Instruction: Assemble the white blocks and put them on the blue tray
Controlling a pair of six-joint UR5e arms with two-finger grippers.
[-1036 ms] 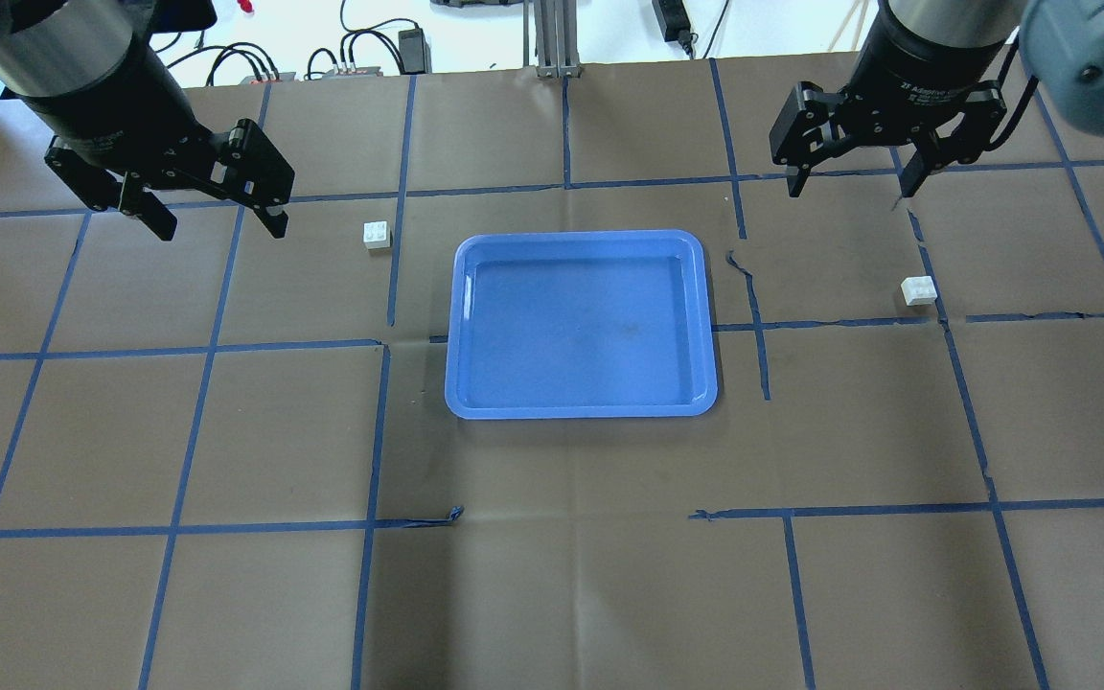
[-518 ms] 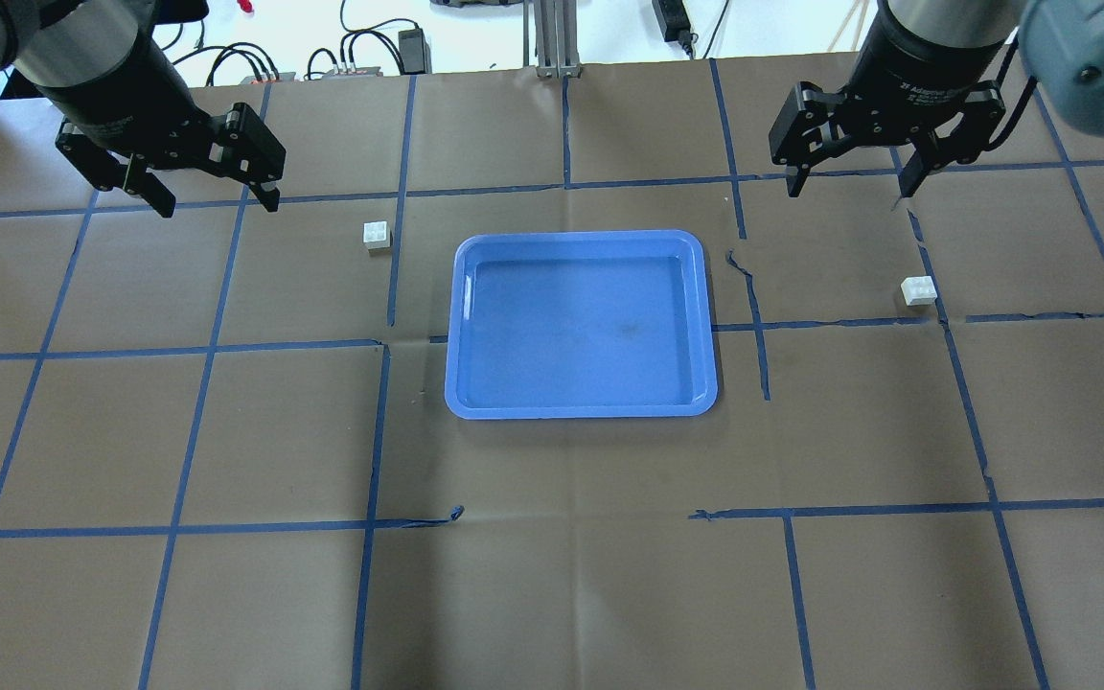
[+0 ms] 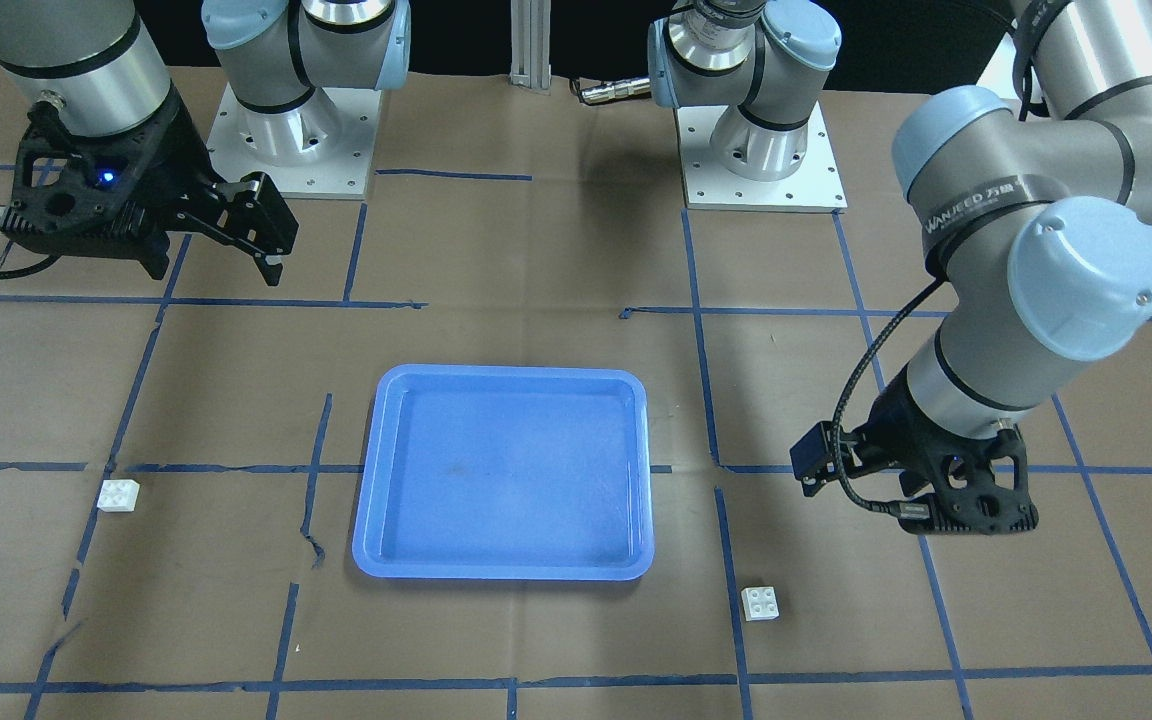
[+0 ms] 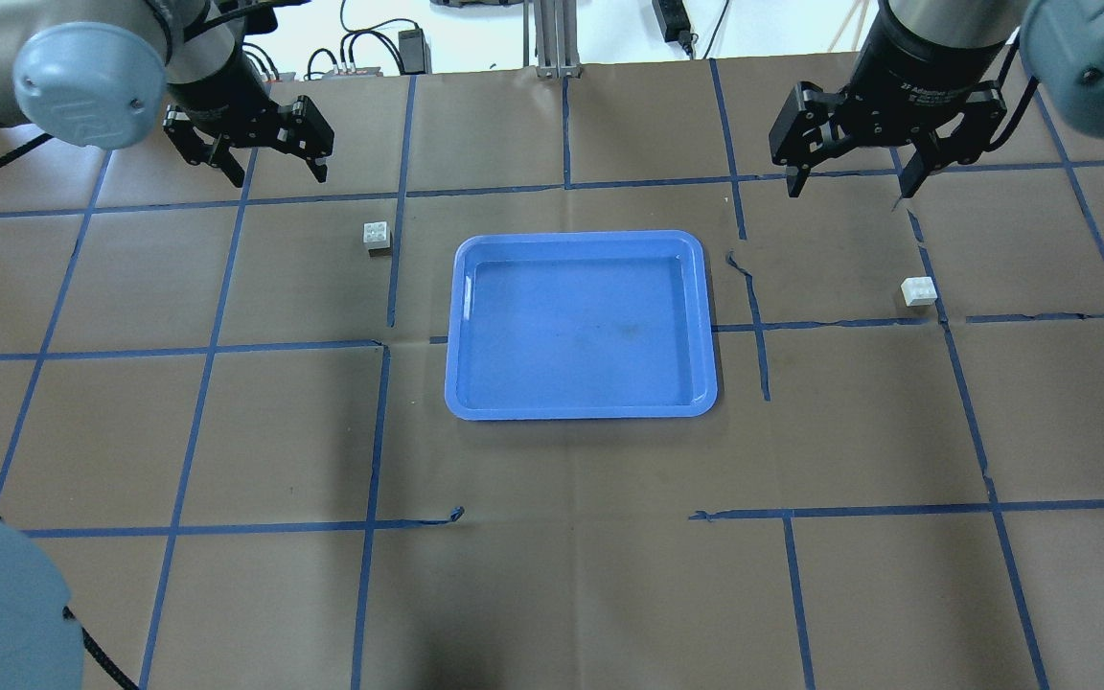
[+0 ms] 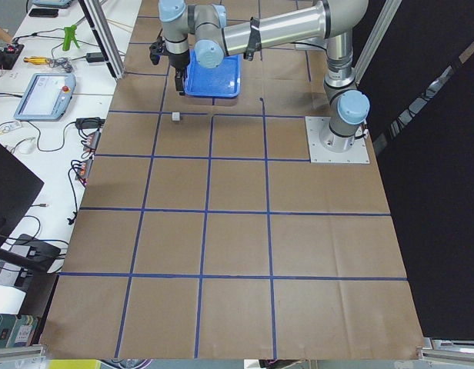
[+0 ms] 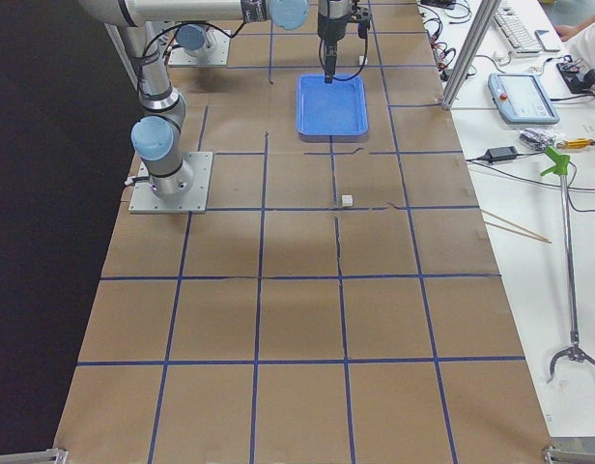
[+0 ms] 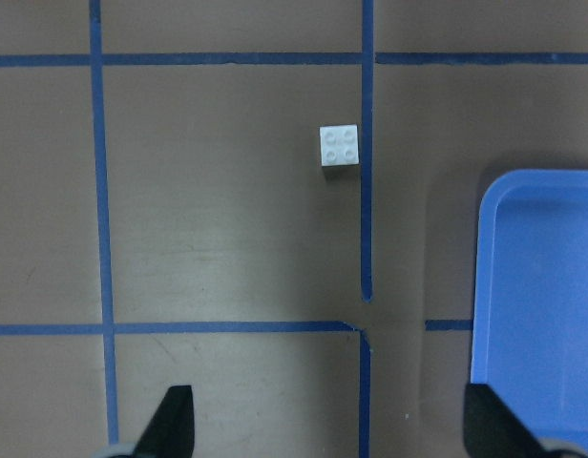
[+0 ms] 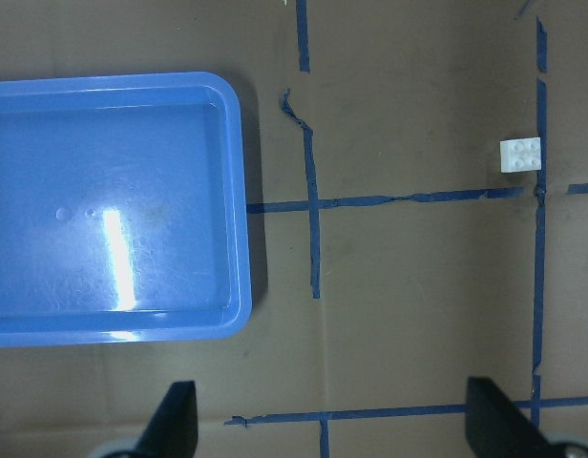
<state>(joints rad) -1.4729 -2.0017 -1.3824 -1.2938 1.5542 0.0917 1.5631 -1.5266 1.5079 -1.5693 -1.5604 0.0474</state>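
Observation:
One white block (image 4: 376,234) lies on the table left of the blue tray (image 4: 451,326). The other white block (image 4: 918,290) lies far to the tray's right. The tray holds nothing. My left gripper (image 4: 276,177) is open and empty, hovering short of and left of the left block. In the left wrist view that block (image 7: 339,146) lies ahead of the open fingers, with the tray's corner (image 7: 485,286) at the right. My right gripper (image 4: 849,192) is open and empty, short of and left of the right block. The right wrist view shows this block (image 8: 520,155) and the tray (image 8: 244,191).
Brown paper with blue tape lines covers the table. In the front-facing view the blocks (image 3: 760,603) (image 3: 118,494) lie on either side of the tray (image 3: 368,470). The arm bases stand at the robot's side. Cables and power bricks (image 4: 360,57) lie past the far edge.
My left gripper has moved farther from the robot and to the right, closer to the left block. The right arm, both blocks and the tray have not moved.

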